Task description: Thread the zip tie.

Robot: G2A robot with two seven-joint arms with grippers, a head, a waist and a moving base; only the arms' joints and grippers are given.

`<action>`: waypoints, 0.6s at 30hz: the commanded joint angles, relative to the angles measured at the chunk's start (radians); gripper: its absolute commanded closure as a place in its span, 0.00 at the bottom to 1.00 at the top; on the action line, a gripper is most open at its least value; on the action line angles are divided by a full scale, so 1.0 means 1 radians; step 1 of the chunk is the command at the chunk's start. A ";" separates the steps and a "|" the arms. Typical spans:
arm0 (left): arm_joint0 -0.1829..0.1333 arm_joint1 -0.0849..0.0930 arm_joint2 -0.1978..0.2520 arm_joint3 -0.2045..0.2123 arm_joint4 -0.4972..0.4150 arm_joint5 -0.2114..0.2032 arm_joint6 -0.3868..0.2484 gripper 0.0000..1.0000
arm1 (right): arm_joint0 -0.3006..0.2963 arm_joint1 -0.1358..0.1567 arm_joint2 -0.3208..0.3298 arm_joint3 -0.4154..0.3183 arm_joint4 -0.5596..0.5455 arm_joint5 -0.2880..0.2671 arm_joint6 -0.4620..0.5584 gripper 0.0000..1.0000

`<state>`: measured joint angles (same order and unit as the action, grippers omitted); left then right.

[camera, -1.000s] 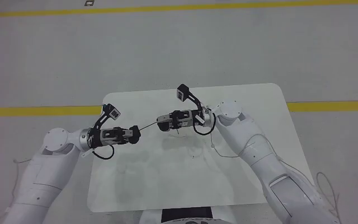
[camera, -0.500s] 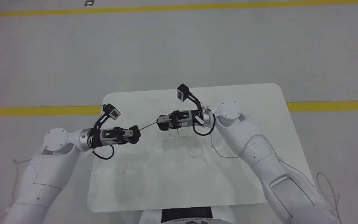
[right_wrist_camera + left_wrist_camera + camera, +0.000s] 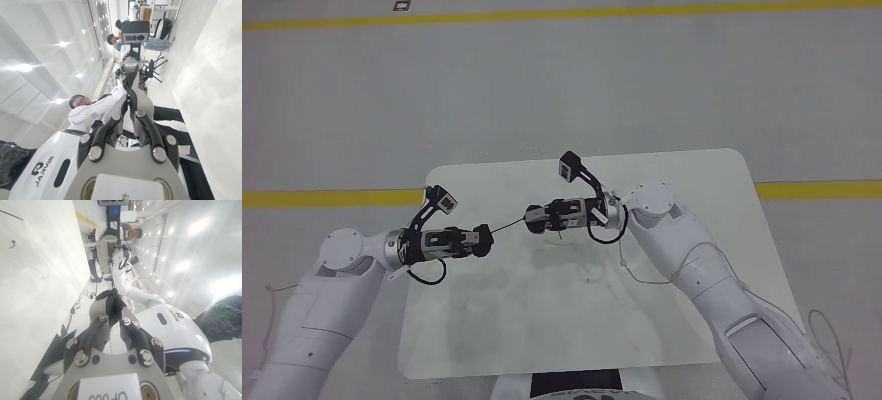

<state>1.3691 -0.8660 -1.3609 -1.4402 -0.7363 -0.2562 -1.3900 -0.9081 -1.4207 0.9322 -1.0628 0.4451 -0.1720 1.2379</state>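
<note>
**A:** Where do we have the zip tie (image 3: 507, 226)?

**B:** Above the table (image 3: 662, 330), stretched between our grippers. Its long axis runs straight from one to the other.

**A:** And our jaws?

**B:** Both are pressed together: the left gripper (image 3: 483, 238) on one end, the right gripper (image 3: 532, 219) on the other.

**A:** Which arm is nearer?

**B:** Neither. We judge the two ends must curl round to meet.

Top view looks down on the table (image 3: 712, 180); wrist views face each other.
</note>
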 commanded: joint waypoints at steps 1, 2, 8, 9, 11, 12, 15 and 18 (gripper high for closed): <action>0.000 0.000 0.000 0.000 0.000 0.000 0.000 1.00 | 0.000 0.002 0.001 -0.002 -0.001 0.001 0.000 1.00; 0.000 0.000 0.000 0.000 0.000 0.000 0.000 1.00 | 0.000 0.002 0.001 -0.004 -0.002 0.002 0.000 1.00; 0.000 0.000 0.000 0.000 0.000 0.000 0.000 0.19 | -0.004 0.006 0.005 -0.010 0.001 0.001 -0.009 1.00; 0.000 0.000 0.000 0.000 0.000 0.000 0.000 0.00 | -0.006 0.007 0.007 -0.009 0.004 0.001 -0.013 1.00; 0.000 0.000 0.000 0.000 0.000 0.000 0.000 0.00 | -0.011 0.009 0.012 -0.008 0.008 0.000 -0.024 1.00; 0.000 0.000 0.000 0.000 0.000 0.000 0.000 0.00 | -0.013 0.010 0.014 -0.008 0.008 0.001 -0.029 1.00; 0.000 0.000 0.000 0.000 0.000 0.000 0.000 0.00 | -0.021 0.013 0.022 -0.009 0.015 0.005 -0.050 1.00; 0.000 0.000 0.000 0.000 0.000 0.000 0.000 0.00 | -0.028 0.015 0.028 -0.015 0.026 0.009 -0.064 1.00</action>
<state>1.3691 -0.8660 -1.3609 -1.4402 -0.7363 -0.2562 -1.3900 -0.9351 -1.4066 0.9592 -1.0763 0.4690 -0.1648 1.1747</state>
